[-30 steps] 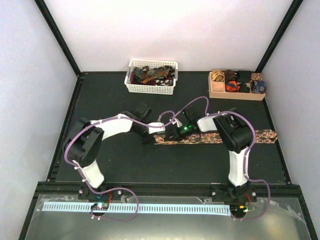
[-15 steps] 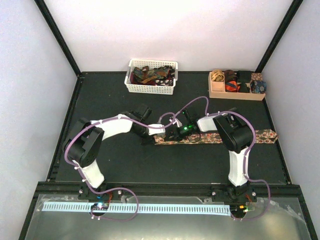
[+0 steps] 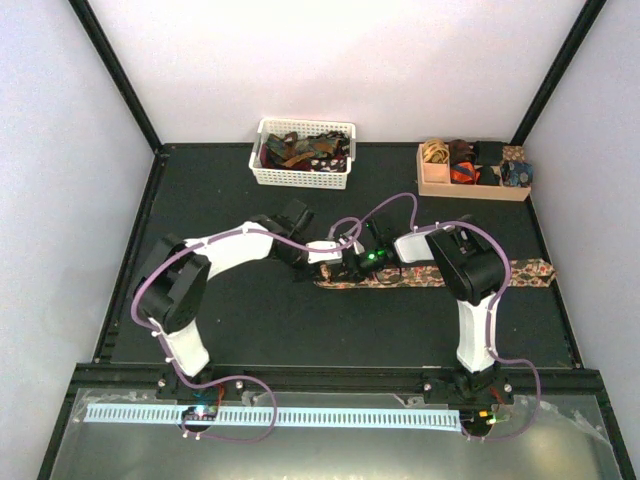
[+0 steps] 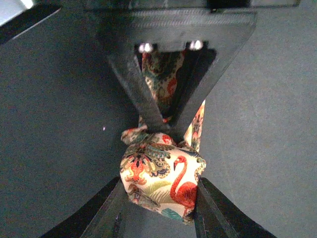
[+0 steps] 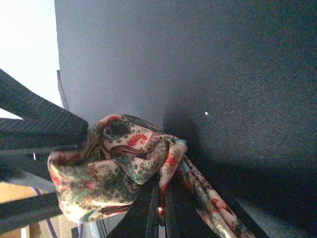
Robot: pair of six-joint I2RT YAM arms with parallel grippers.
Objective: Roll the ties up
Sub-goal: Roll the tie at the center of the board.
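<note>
while extended, right tool pinches the tie and left tool (image 4: 157, 204) is part open around it.

My left gripper (image 4: 158, 193) and right gripper (image 5: 159, 198) meet tip to tip, forearms reaching inward, the right one pinched onto the tie (image 4: 148, 163), the left part open around it.

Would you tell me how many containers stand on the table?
2: the white basket at the back, left of centre, and the wooden box at the back right. None appears hidden.

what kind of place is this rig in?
Probably a lab test cell: blank white walls, a black-framed enclosure around a black table, and staged props, a basket of ties and a wooden compartment box.
</note>
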